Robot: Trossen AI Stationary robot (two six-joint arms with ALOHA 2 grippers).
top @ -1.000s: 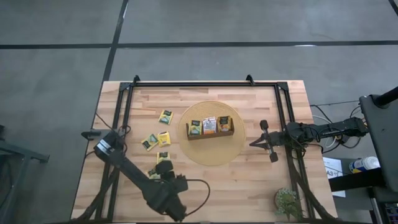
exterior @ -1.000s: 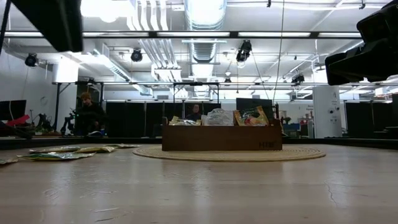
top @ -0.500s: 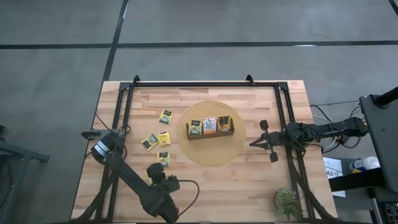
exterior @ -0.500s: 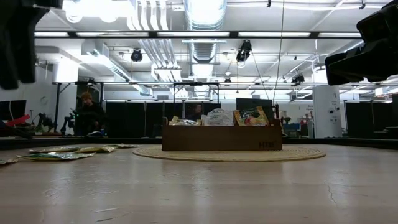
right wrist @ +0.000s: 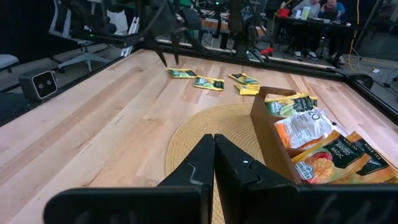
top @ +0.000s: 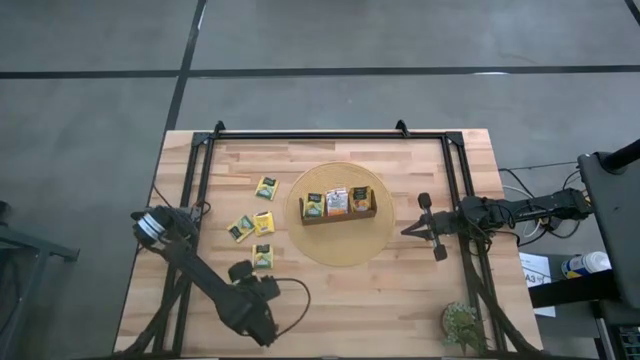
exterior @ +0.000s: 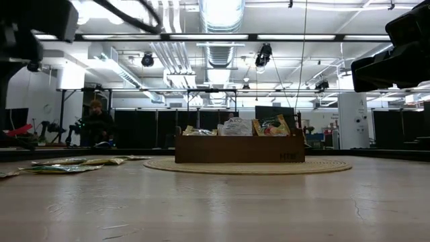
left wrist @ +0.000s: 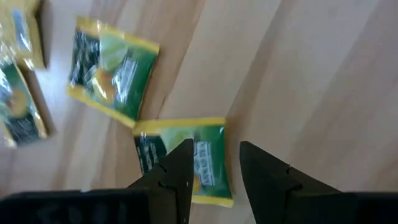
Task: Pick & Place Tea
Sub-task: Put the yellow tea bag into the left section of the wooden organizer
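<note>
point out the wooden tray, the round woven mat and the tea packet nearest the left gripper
wooden tray [top: 338,215]: high view, on its front wall.
round woven mat [top: 340,245]: high view, bare part below the tray.
tea packet [top: 263,256]: high view, middle of the packet.

Overhead looks straight down, low looks level; both share the wooden tray [top: 338,203].

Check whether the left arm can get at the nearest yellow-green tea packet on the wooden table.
Probably yes. The left gripper is open, hanging just above the yellow-green tea packet that lies flat on the wooden table, its corner touching the next packet. Nothing appears to be in between. The right gripper waits shut by the round woven mat.
</note>
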